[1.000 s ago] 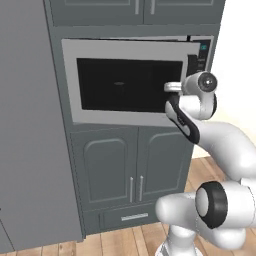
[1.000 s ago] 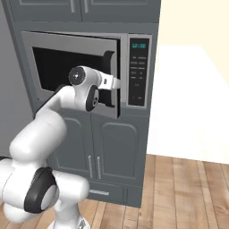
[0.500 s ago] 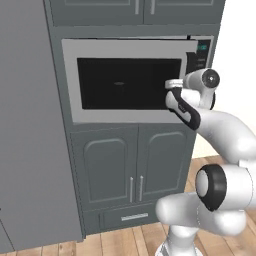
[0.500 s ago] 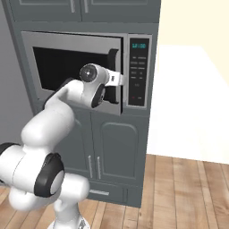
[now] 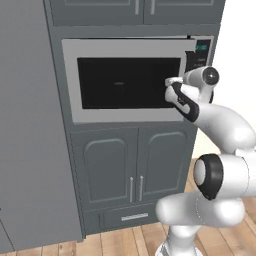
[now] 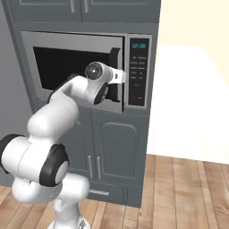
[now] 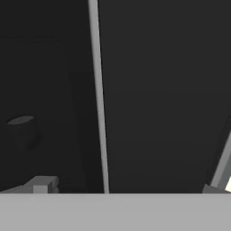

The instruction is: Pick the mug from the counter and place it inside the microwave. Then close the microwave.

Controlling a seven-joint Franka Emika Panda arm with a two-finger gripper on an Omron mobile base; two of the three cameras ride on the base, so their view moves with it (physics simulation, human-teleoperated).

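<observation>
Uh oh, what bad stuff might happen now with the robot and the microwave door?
The open gripper sits close against the door by its handle. Its fingers might bump or slip past the handle. In the hand view a dim mug shows through the glass, so a hard push may jolt it. I cannot tell if the microwave is latched, so it might stay slightly ajar.

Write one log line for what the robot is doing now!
stage: closing microwave | gripper: open, empty, at door's handle side | mug: dim shape inside
</observation>
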